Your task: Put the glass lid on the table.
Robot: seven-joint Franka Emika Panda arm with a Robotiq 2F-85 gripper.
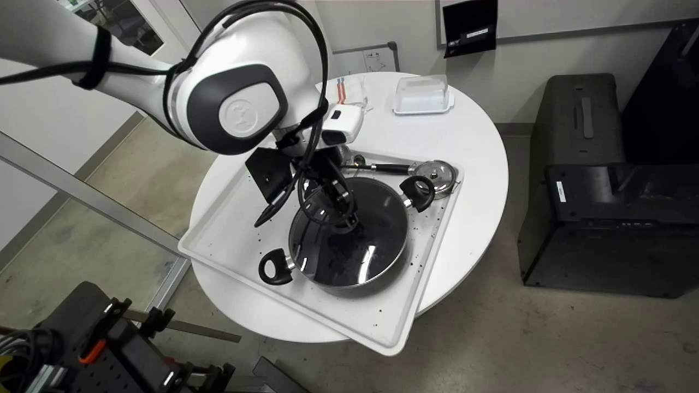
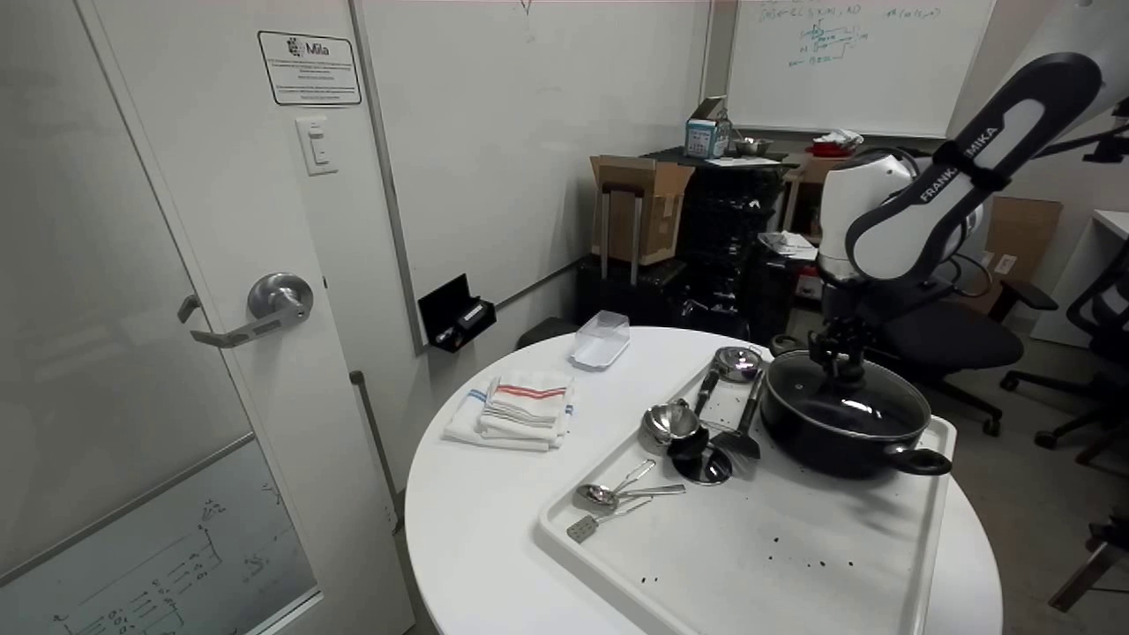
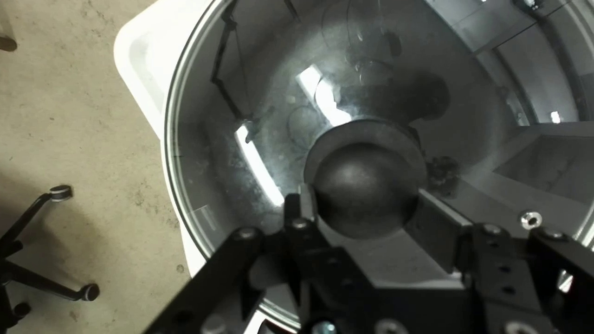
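The glass lid (image 1: 355, 259) sits on the black two-handled pan (image 2: 816, 454), which stands on a white square tray. The lid also shows in an exterior view (image 2: 882, 407) and fills most of the wrist view (image 3: 274, 88). Its dark centre knob (image 3: 364, 171) lies between my gripper's fingers (image 3: 365, 202). Both finger pads appear to touch the knob's sides. My gripper (image 1: 345, 222) comes down from above onto the lid; it also shows in an exterior view (image 2: 838, 366). The round white table (image 1: 480, 164) lies under the tray and also shows in an exterior view (image 2: 485, 520).
The white tray (image 2: 758, 564) overhangs the table edge in an exterior view (image 1: 390, 333). Several metal and black utensils (image 2: 672, 425) lie on it beside the pan. Folded towels (image 2: 525, 414) and a clear plastic box (image 2: 601, 339) stand on the table. Pan handles (image 1: 276, 267) stick out.
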